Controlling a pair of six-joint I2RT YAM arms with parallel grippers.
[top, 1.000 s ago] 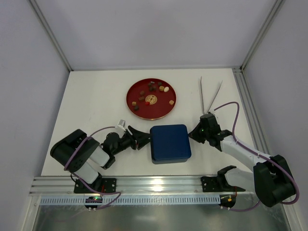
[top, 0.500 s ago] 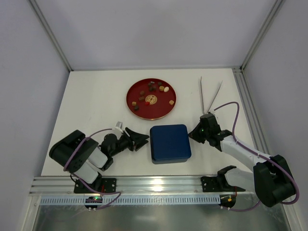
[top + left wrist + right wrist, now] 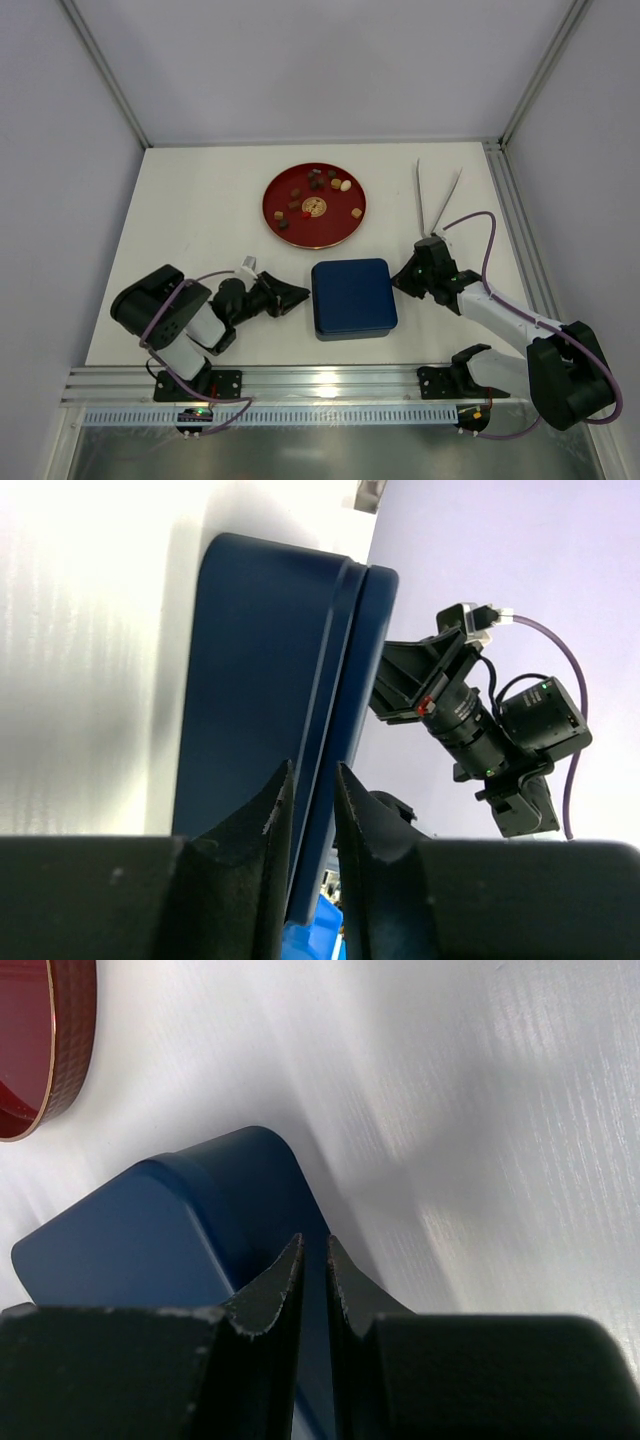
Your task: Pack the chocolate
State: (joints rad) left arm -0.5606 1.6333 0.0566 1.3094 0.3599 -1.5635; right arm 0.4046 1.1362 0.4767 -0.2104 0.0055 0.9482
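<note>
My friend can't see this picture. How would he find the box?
Look at the white table, near its front edge. The box sits there between the left gripper and the right gripper. It is square and dark blue, while the plate behind it is round and red.

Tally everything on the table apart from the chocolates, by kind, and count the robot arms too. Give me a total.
Red plate: 1
Blue box, lid on: 1
Tongs: 1
Robot arms: 2, the left arm and the right arm
Total: 5
</note>
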